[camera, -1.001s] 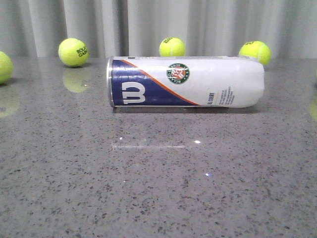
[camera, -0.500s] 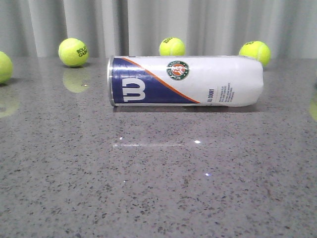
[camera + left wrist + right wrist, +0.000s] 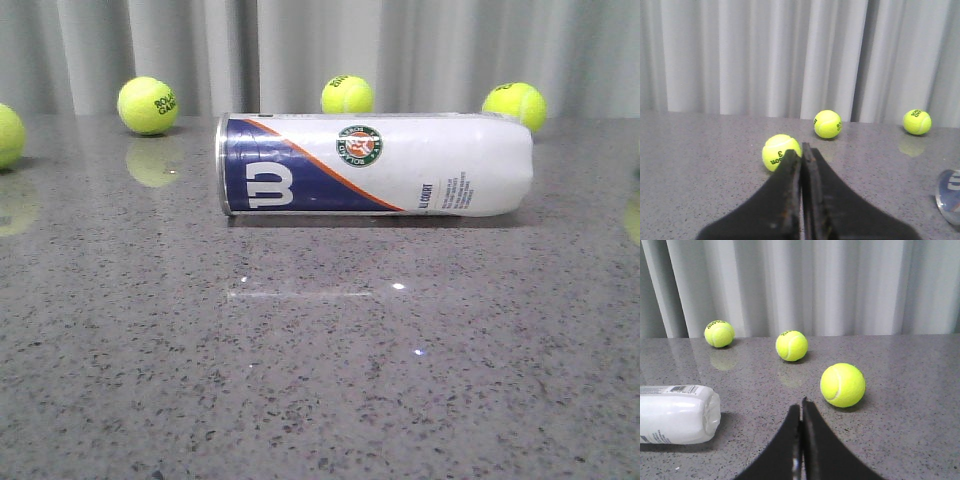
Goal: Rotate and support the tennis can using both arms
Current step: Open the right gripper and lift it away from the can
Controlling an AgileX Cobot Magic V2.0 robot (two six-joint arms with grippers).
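Observation:
The tennis can (image 3: pixel 372 164) lies on its side on the grey speckled table (image 3: pixel 320 380), silver rim to the left, navy W label and round emblem facing the front camera. Neither arm appears in the front view. In the left wrist view my left gripper (image 3: pixel 802 150) is shut with nothing in it, and only the can's rim end (image 3: pixel 951 195) shows at the frame edge. In the right wrist view my right gripper (image 3: pixel 801 405) is shut and empty, with the can's white base end (image 3: pixel 677 413) off to one side, apart from the fingers.
Yellow-green tennis balls lie about: three along the back by the curtain (image 3: pixel 148 105) (image 3: pixel 347 95) (image 3: pixel 514 104), one at the left edge (image 3: pixel 8 135). One ball (image 3: pixel 781 151) sits just beyond the left fingertips, another (image 3: pixel 842 385) just beyond the right ones.
The can has rocked slightly about its long axis: the emblem and W label shifted up, then back down a little. No gripper touches it.

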